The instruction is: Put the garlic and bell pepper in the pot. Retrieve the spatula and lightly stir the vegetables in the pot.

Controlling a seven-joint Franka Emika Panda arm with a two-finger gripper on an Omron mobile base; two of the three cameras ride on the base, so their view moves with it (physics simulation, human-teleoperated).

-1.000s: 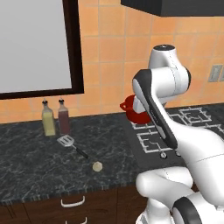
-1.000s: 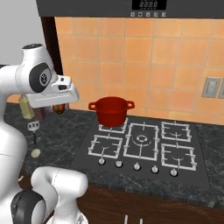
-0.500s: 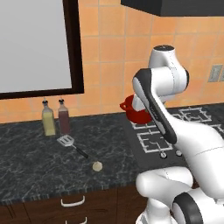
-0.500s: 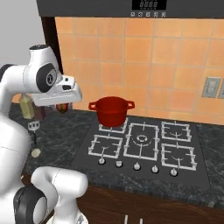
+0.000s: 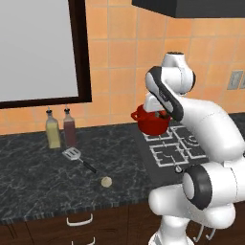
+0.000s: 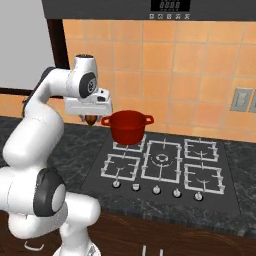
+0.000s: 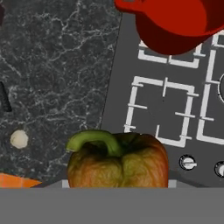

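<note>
My gripper is shut on the bell pepper, an orange-green fruit with a curled green stem, which hides the fingertips in the hand view. It hangs in the air just left of the red pot, near the pot's left loop handle. The pot stands on the back left burner of the stove. On the dark counter left of the stove lies the garlic, a small pale lump, also visible below the hand. The spatula lies flat beyond it, slotted head toward the wall.
Two bottles, one yellow and one dark red, stand against the wall behind the spatula. The gas stove has several burners and a row of knobs along its front. A dark-framed window hangs above the counter.
The arm has swung right with the bell pepper, from over the counter to just beside the pot's left handle. Garlic, spatula and pot have stayed put.
</note>
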